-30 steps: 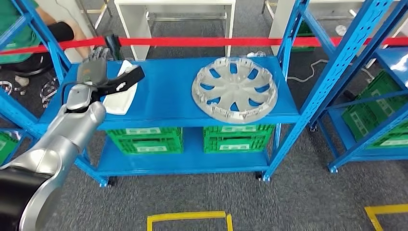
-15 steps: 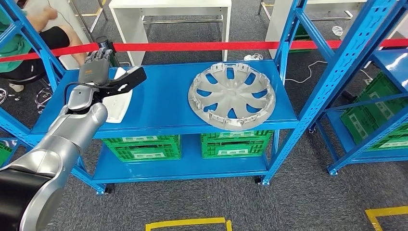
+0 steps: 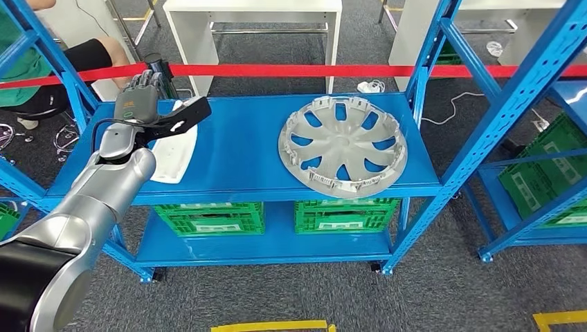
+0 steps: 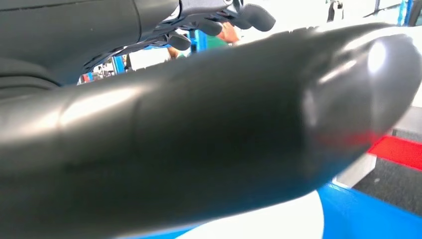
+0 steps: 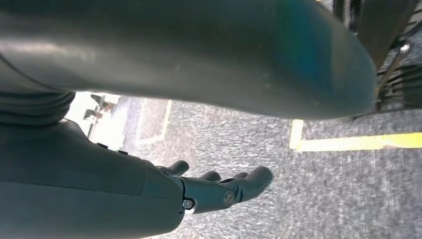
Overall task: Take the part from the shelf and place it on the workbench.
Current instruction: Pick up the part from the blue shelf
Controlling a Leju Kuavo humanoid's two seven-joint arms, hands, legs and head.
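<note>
From the head view, the left hand [image 3: 142,104] is seen raised over the left end of the blue shelf [image 3: 235,149], thumb spread wide to the side, fingers extended and apart, nothing held. Directly beneath and just beyond the thumb lies the white part [image 3: 172,149], a flat curved panel resting on the shelf surface. It is judged to be light, stiff moulded plastic with a smooth, possibly slippery face; a hold across its long edges, thumb on one side and fingers on the other, is judged safest. Well apart from the hand, toward the shelf's other end, a grey wheel cover [image 3: 342,145] is seen lying flat. A red tape [image 3: 291,70] is stretched behind the shelf.

In the left wrist view, the thick dark thumb [image 4: 214,134] is seen close up, with fingertips [image 4: 256,16] spread apart from it; a white surface, presumably the part, is glimpsed just past the thumb.

In the right wrist view, the right hand [image 5: 219,189] is seen hanging over grey carpet, fingers loosely extended and holding nothing.
</note>
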